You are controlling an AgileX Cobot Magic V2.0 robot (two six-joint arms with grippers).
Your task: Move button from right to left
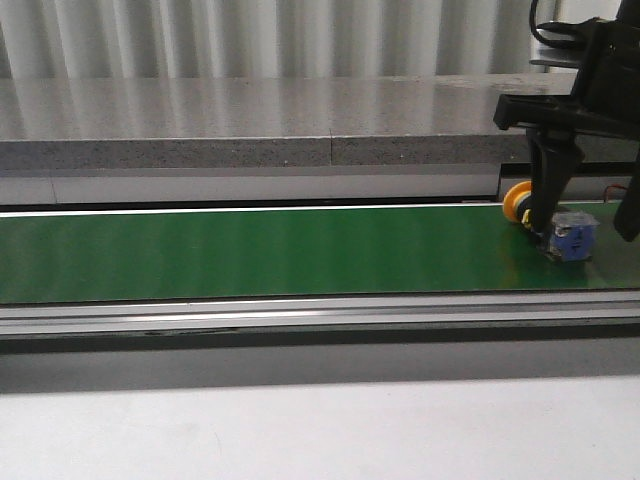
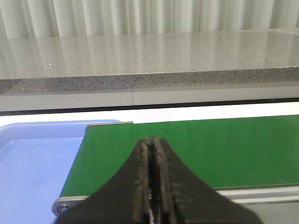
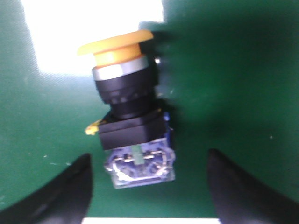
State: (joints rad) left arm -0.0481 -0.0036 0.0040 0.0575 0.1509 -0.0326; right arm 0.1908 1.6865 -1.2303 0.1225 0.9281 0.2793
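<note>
Button (image 1: pixel 556 226) lies at belt's (image 1: pixel 250 250) right end between spread right jaws; left jaws clenched.

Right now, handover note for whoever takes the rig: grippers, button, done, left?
Right gripper: open, fingers on either side of the button, not closed on it.
Left gripper: shut, empty, hovering in front of the left end of the green belt beside the blue tray.
Button: lying on its side at the right end of the belt, yellow cap pointing toward the back.
Done: right arm is in position over the button.
Left: close on it, lift, carry it to the left side, release.
</note>
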